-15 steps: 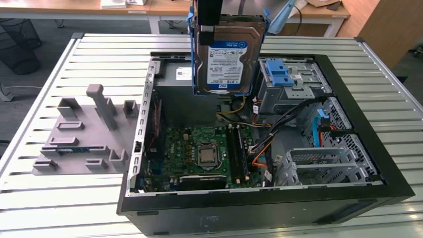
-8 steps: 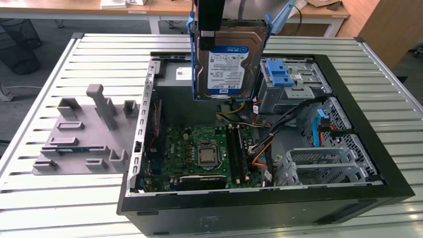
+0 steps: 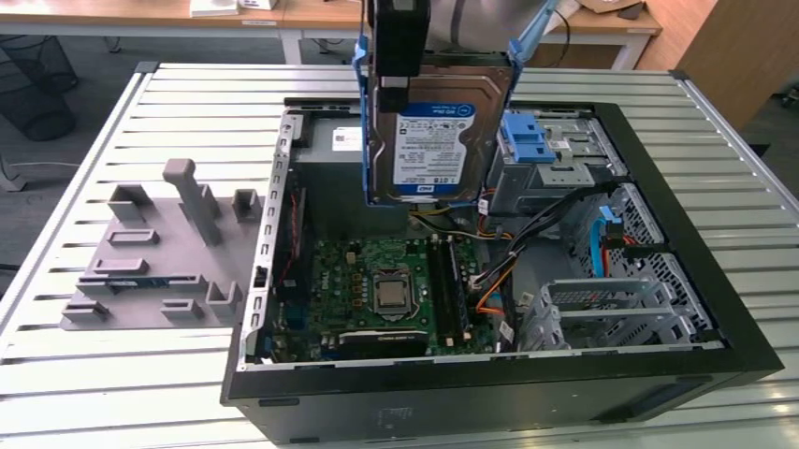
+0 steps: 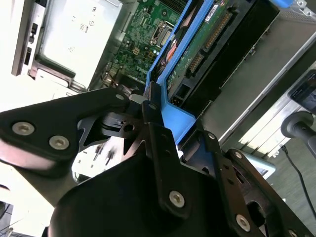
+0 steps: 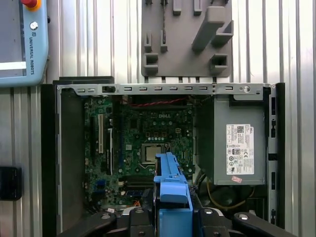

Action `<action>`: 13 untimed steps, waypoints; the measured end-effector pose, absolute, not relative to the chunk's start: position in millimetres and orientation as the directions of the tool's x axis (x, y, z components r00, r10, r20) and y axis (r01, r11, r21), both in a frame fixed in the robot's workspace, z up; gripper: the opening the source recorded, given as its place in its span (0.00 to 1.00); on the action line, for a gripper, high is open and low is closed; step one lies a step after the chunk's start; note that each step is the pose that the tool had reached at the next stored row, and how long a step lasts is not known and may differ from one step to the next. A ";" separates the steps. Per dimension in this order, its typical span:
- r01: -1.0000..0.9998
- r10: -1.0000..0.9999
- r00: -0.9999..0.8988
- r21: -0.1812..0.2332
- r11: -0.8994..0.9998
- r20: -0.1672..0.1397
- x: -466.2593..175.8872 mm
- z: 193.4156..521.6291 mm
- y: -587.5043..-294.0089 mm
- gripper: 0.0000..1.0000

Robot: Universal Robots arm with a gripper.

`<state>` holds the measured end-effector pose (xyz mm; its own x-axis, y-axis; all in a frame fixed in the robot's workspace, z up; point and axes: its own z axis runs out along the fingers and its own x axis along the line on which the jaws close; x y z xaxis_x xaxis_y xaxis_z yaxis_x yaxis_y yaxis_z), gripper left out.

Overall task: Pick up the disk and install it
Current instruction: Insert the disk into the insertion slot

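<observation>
End effector (image 3: 399,79) pinches the disk (image 3: 437,140) as I hold it above the open case (image 3: 500,402), cables (image 3: 545,213) and motherboard (image 3: 362,271) below.

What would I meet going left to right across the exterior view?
Grey fixture plate → the disk, held up in the pincer → silver drive cage.

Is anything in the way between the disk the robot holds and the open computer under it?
Nothing visible. The gripper holds the disk in the air above the open case; loose cables lie inside, lower down.
</observation>
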<state>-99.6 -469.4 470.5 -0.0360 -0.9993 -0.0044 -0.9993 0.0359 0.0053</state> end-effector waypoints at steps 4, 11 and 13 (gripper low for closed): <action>-0.999 -0.999 -0.036 0.005 0.036 -0.004 -99.6 470.5 -477.2 0.36; -0.999 -0.999 -0.036 0.005 0.036 -0.004 -99.6 476.6 -479.3 0.36; -0.999 -0.999 -0.036 0.005 0.036 -0.005 -99.6 476.5 -484.2 0.36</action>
<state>-99.6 -484.2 476.5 -0.0360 -0.9993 -0.0046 -0.9993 0.0360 0.0053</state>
